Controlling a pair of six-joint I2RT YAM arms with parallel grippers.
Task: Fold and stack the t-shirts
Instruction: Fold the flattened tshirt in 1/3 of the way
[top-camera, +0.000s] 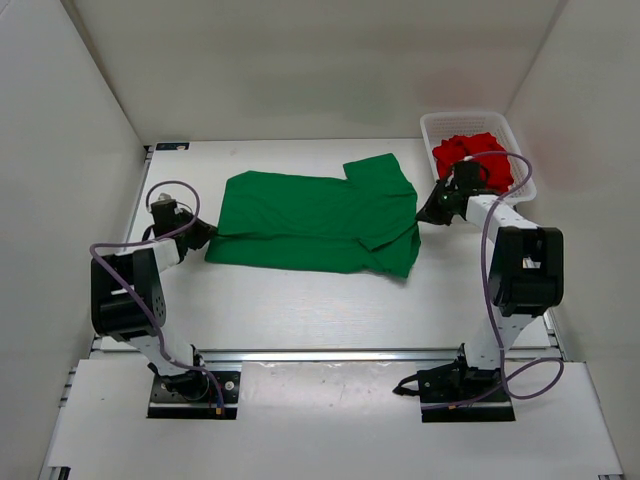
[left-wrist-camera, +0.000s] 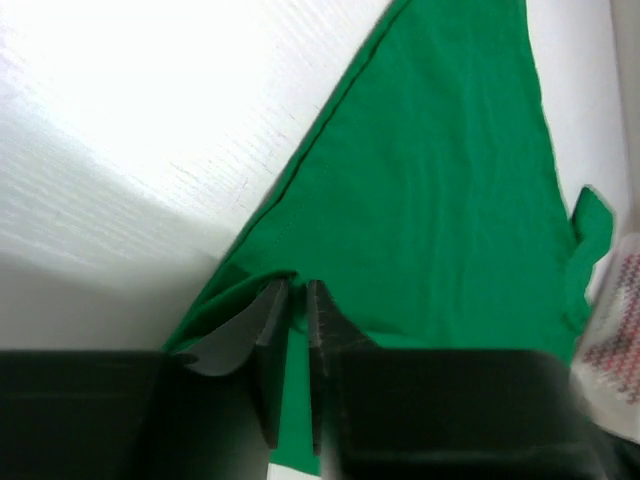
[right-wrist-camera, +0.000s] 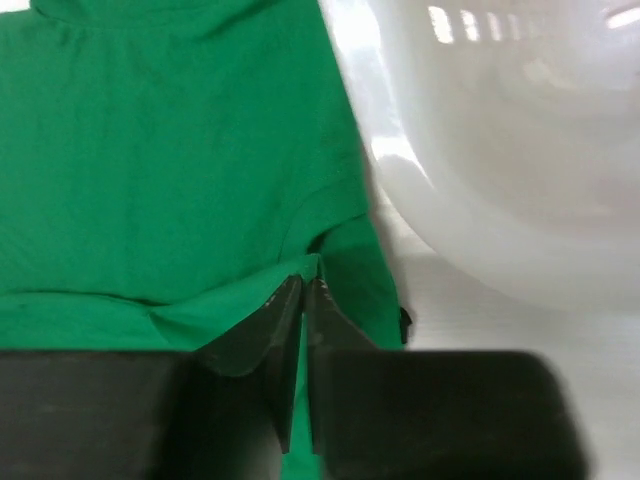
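Two opposite green t-shirt (top-camera: 315, 222) edges, right claw (right-wrist-camera: 303, 285) clamped on one, left claw (left-wrist-camera: 298, 290) grip unclear

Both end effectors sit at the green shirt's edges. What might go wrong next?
On the left end effector the jaws stand slightly apart around the edge of the green t-shirt, so cloth may slip during a lift. The right end effector pinches only a thin edge, which may pull free. The basket stands close beside it and might get knocked.
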